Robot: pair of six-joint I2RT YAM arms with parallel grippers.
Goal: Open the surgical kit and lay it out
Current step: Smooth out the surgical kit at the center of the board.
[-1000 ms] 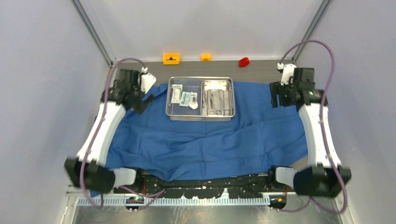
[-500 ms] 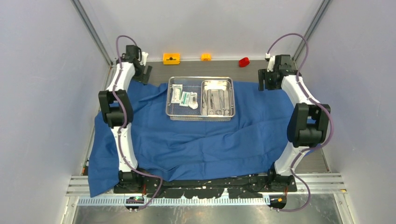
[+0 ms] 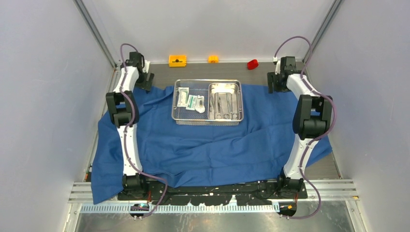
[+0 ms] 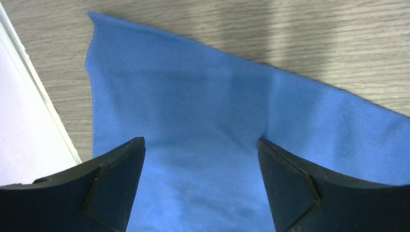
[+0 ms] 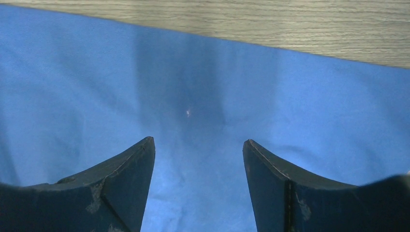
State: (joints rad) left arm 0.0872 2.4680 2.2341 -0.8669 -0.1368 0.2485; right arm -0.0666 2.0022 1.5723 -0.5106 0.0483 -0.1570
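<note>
Top view: the blue cloth wrap (image 3: 217, 145) lies spread over the worktop (image 3: 193, 72), with the wire-mesh basket (image 3: 208, 121) on its far centre. The left gripper (image 3: 145, 81) is at the cloth's far left corner and the right gripper (image 3: 273, 83) at its far right corner.
Left wrist view: jaws apart, gripping nothing, cloth corner beneath.
Right wrist view: jaws apart, gripping nothing, cloth far edge beneath.

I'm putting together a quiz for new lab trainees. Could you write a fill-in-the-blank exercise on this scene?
1. The wire-mesh basket rests on the ____ cloth.
2. In the top view, the steel tray sits in the basket's ____ half.
3. Beside the tray lie ____ white packets.
4. The left gripper and the right gripper hover over the cloth with jaws ____.
Missing words: blue; right; three; open.
</note>
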